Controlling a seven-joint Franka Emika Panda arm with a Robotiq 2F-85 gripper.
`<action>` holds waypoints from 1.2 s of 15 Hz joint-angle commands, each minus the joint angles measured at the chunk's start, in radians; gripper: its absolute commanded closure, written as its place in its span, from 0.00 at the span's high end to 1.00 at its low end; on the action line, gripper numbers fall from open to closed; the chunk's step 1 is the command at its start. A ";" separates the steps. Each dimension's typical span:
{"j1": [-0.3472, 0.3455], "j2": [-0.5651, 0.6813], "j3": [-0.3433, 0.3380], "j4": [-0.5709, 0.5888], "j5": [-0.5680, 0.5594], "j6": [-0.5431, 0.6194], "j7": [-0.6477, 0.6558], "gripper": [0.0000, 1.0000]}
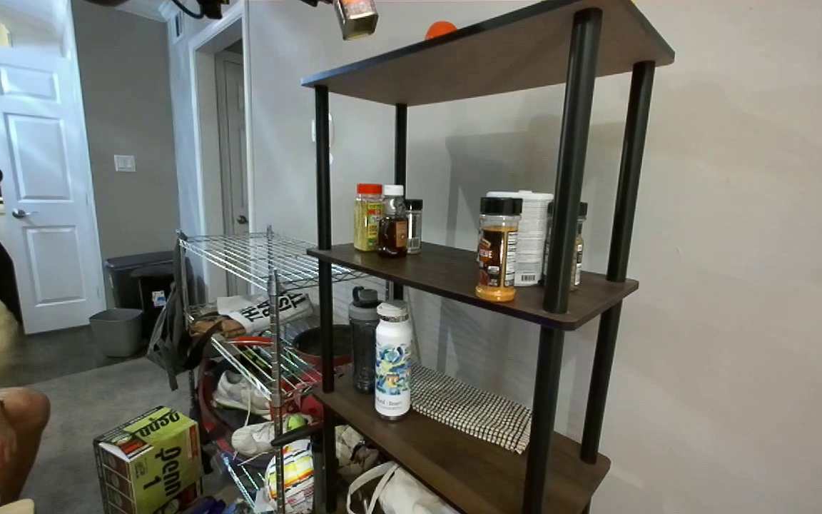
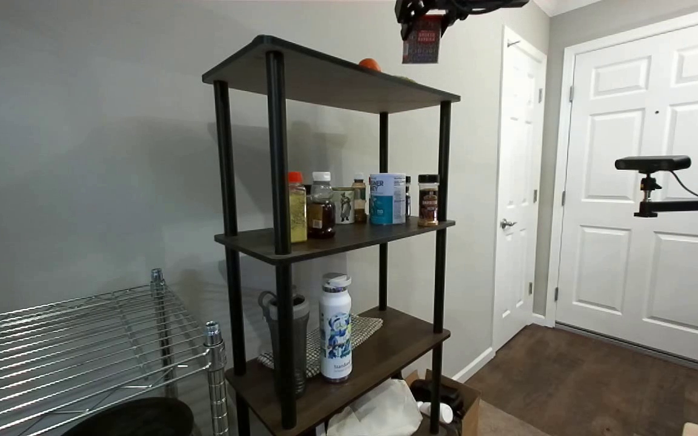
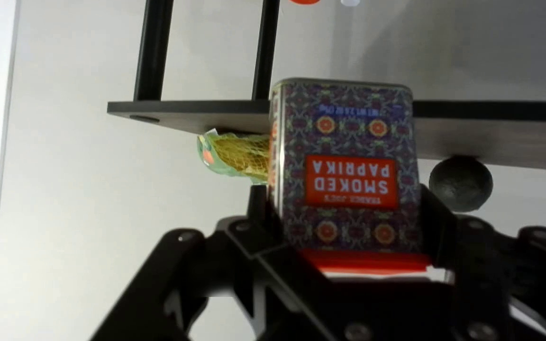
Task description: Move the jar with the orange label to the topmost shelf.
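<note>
The jaws clamp the paprika tin [image 3: 346, 166]; only the wrist view shows yellow netting [image 3: 243, 152] on the topmost shelf [image 3: 529, 137].

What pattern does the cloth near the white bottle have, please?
The cloth has a fine dark-and-light check, showing best in an exterior view.

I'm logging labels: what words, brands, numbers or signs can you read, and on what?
"SMOKED PAPRIKA": tin, upside down in the wrist view.
"TRADER JOE'S": same tin.
"NET WT": same tin, figures blurred.
"CUE": jar with the orange label, partial.
"NER": blue canister, partial.
"penn" and "1": green box.
Too small or blurred: lettering on the white bottle, other print.
</note>
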 commanded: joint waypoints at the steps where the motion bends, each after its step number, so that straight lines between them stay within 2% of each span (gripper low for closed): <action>1: -0.007 0.076 0.017 0.149 0.022 -0.063 -0.061 0.48; 9: 0.019 0.282 0.016 0.445 0.108 -0.239 -0.103 0.48; 18: 0.088 0.499 -0.026 0.589 0.161 -0.256 -0.112 0.48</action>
